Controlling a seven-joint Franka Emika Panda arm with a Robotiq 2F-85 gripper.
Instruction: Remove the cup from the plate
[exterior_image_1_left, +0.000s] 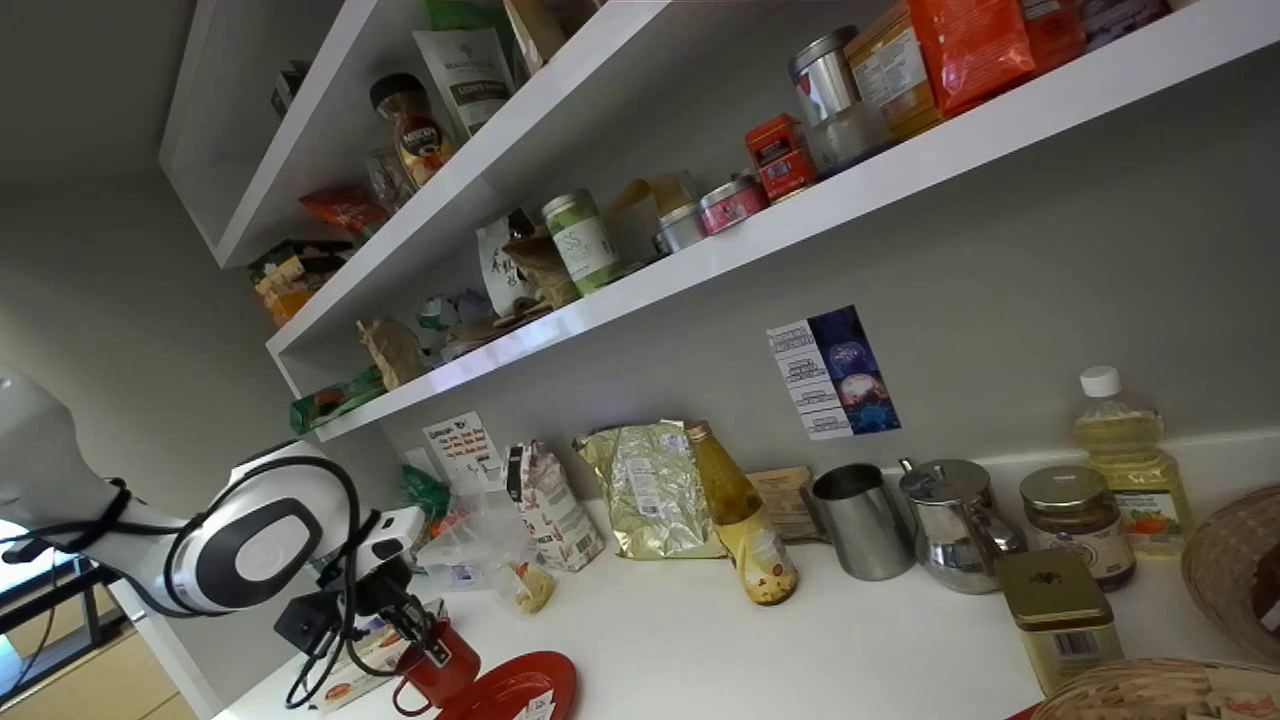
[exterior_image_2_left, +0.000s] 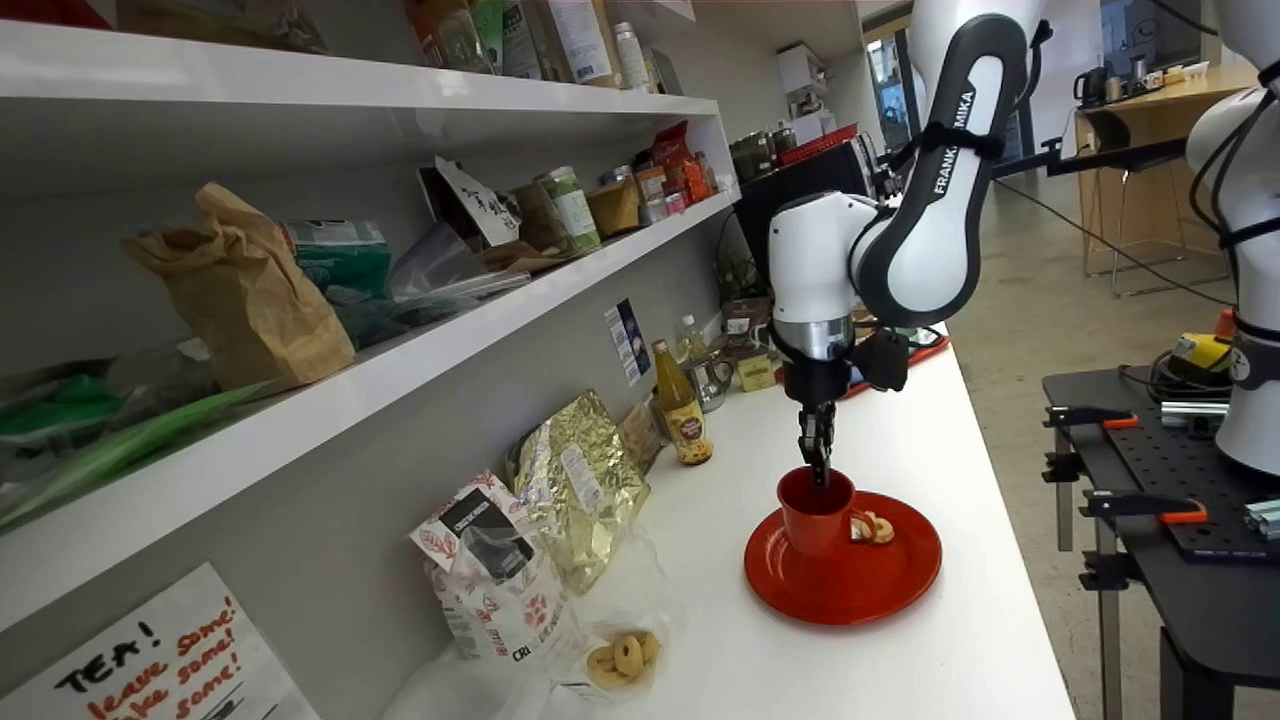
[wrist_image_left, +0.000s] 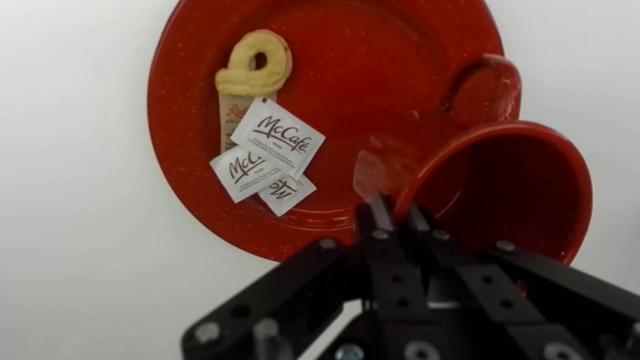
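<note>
Fingers (wrist_image_left: 394, 275) of a gripper (wrist_image_left: 400, 215), nearly together, pinch the rim of a red cup (wrist_image_left: 505, 187) partly hiding a red plate (wrist_image_left: 340, 75).

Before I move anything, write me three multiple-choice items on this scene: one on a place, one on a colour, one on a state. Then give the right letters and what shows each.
1. Where do the white packets lie relative to the plate?
A. Under it
B. On it
C. Beside it

2. What colour is the cup?
A. Blue
B. White
C. Red

3. How does the gripper stand at the cup's rim?
A. Closed on it
B. Wide open above it
C. Wide open, off to one side

Right letters:
1. B, since the wrist view shows the packets within the plate's outline, lying on its surface.
2. C, since its outside is red in both exterior views.
3. A, since the wrist view shows one jaw inside the cup and one outside, with the wall between them.
</note>
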